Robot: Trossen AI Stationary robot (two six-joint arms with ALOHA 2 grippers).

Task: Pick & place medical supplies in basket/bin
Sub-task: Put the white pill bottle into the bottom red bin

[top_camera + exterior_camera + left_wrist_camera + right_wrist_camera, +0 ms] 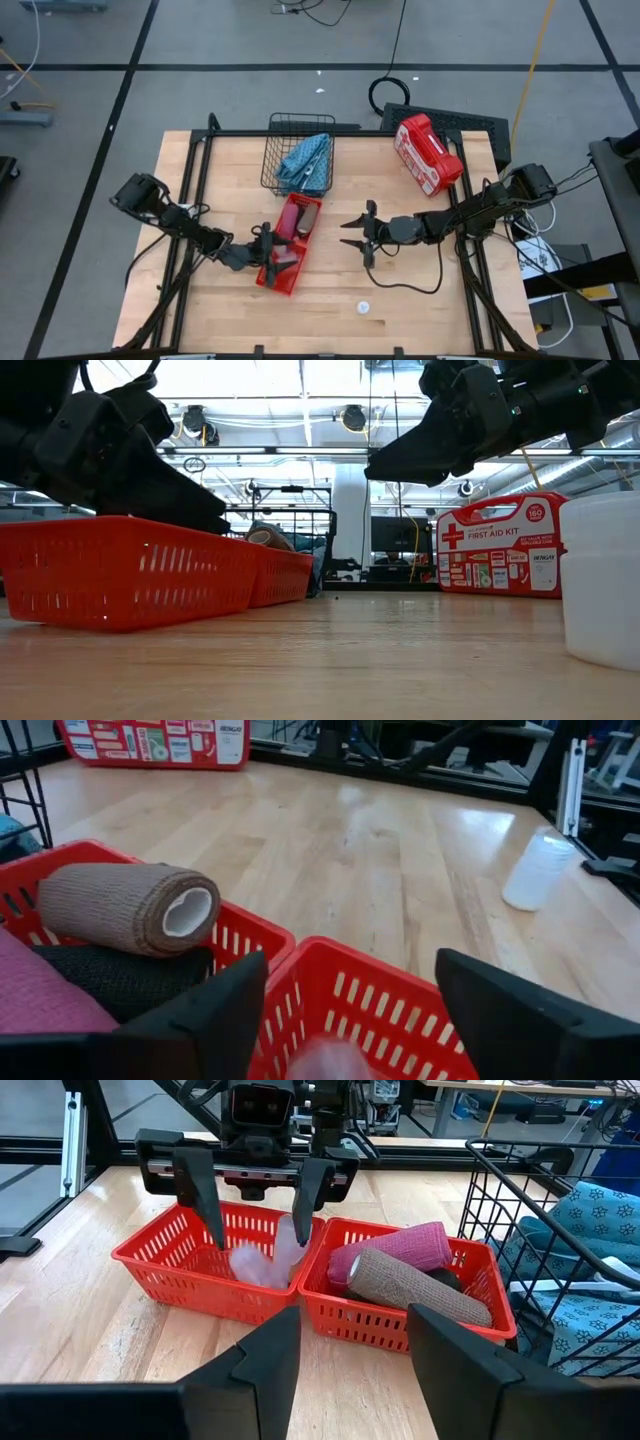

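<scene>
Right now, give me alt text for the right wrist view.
The left pincer hangs open over a red bin, a pale vial blurred below it. The adjoining red bin holds pink and brown rolls; a wire basket stands beside.

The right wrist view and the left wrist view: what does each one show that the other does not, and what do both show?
Only the right wrist view shows the left gripper from outside, fingers apart, above the nearer red bin, where pale vials lie. Only the left wrist view shows the first aid case and a white vial standing on the table. Both show the black wire basket with the light-blue pouch inside, the brown roll, the pink roll and the two red bins.
</scene>
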